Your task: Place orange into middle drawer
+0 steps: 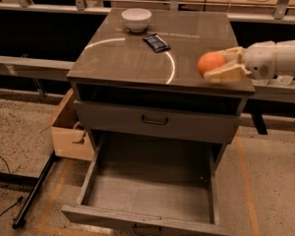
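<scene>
The orange [210,63] is round and bright, held between the fingers of my gripper [221,66], which reaches in from the right. It hangs just above the front right part of the cabinet top [137,58]. The gripper is shut on the orange. The middle drawer [150,191] is pulled out below, a wide shallow grey box with a bare floor and a small dark handle at its front edge. The orange is above and to the right of the drawer's opening.
A white bowl [136,18] and a dark blue snack packet [156,42] lie on the cabinet top. A closed grey drawer front with a black handle [155,120] sits above the open drawer. A cardboard box [69,129] stands at the cabinet's left, with a dark rod [34,191] on the floor.
</scene>
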Controlling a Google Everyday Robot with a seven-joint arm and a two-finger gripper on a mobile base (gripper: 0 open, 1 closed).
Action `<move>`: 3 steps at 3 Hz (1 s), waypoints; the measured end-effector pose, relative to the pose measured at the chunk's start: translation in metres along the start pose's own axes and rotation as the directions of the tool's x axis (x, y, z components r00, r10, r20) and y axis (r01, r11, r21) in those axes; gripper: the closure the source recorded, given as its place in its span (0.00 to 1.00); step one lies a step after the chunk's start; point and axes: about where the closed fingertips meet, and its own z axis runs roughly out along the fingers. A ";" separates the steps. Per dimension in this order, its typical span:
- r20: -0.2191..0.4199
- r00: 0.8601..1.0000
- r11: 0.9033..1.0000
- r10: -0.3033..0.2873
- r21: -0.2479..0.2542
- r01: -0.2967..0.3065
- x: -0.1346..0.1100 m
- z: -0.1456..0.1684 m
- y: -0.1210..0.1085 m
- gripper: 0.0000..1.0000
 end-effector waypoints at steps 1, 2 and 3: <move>-0.008 1.000 0.998 -0.031 -0.058 0.030 0.004 0.004 0.014 1.00; -0.006 1.000 0.998 -0.025 -0.054 0.025 0.004 0.005 0.013 1.00; -0.020 0.998 0.995 -0.058 -0.082 0.057 -0.006 0.003 0.032 1.00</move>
